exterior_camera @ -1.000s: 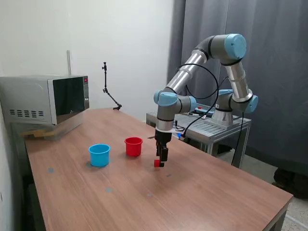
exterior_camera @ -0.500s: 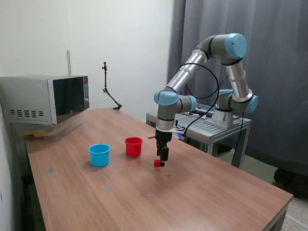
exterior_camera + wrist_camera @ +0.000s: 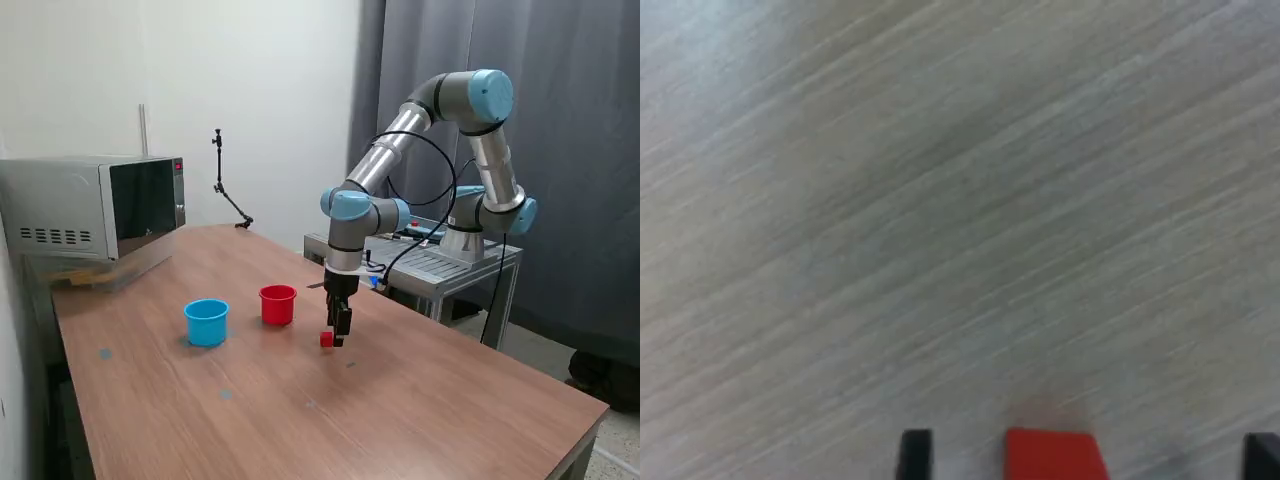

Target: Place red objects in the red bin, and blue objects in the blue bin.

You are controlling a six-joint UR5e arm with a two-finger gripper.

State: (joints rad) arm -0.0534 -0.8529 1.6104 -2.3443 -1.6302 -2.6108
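Observation:
A tiny red cube (image 3: 326,339) lies on the wooden table (image 3: 420,400), to the exterior view's right of the red bin (image 3: 277,304). The light blue bin (image 3: 206,321) stands further to the exterior view's left. My gripper (image 3: 338,338) points straight down with its tips at table height around the cube. In the wrist view the red cube (image 3: 1054,453) sits between two dark fingertips (image 3: 914,453), which stand wide apart, so the gripper is open. No blue objects show in the wrist view. What the bins hold is hidden.
A microwave (image 3: 95,205) stands at the table's far corner on the exterior view's left. A thin black stand (image 3: 228,190) rises at the back edge. The arm's base sits on a metal cart (image 3: 440,265) behind the table.
My gripper has edged very slightly toward the exterior view's right. The red cube and both bins have stayed where they were.

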